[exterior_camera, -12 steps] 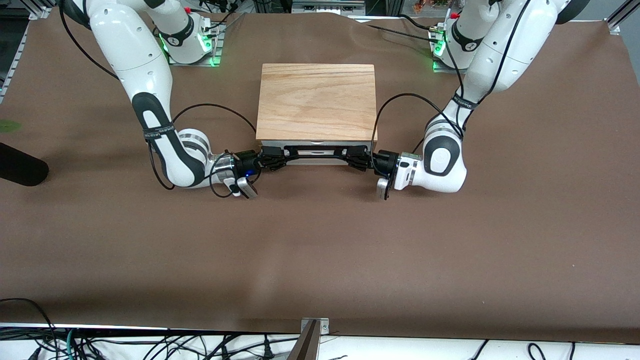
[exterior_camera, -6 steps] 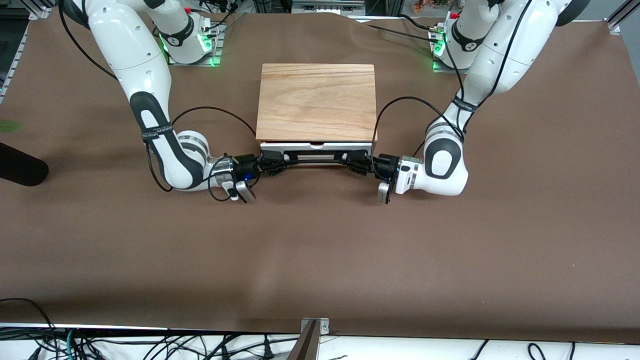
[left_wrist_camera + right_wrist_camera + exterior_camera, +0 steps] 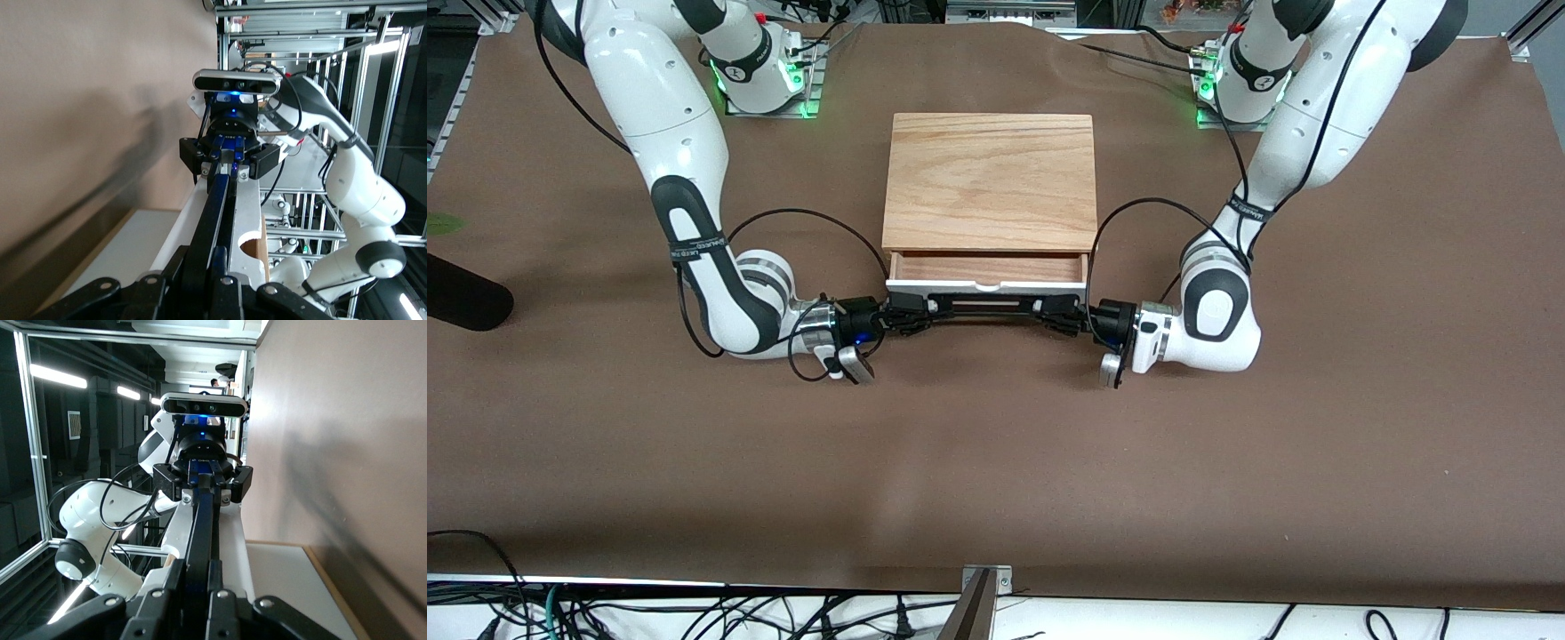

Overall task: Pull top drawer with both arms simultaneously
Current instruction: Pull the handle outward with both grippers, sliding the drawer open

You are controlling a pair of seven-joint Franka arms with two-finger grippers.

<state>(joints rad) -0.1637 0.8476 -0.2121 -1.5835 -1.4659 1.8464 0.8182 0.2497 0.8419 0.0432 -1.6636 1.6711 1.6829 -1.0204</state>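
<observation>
1. Top drawer (image 3: 986, 269) of a low box sits partly open in the middle of the desk (image 3: 996, 462), which is covered in plain brown matte sheeting. A strip of the drawer's light wood bottom shows between the box and the white front panel.

2. Judging from that strip, the pull is underway but not finished; most of the drawer seems to lie inside the box. What is left is to draw it farther toward the front camera with both arms level, so it does not skew.

3. Covering the box is a flat, rectangular slab (image 3: 990, 180) of light oak grain with a smooth finish.

4. Two white jointed arms with black bands and looping black cables reach in from their bases, one on each side of the box at the back edge of the desk.

5. A wide, thin black bar handle (image 3: 983, 307) runs along the front panel, which has a small curved notch in its upper edge.

6. The left end effector (image 3: 1055, 316) is clenched on the handle's end toward the left arm's side.

7. The right end effector (image 3: 910, 314) is clenched on the handle's other end. Each wrist view looks straight along the bar to the other arm's end effector.
</observation>
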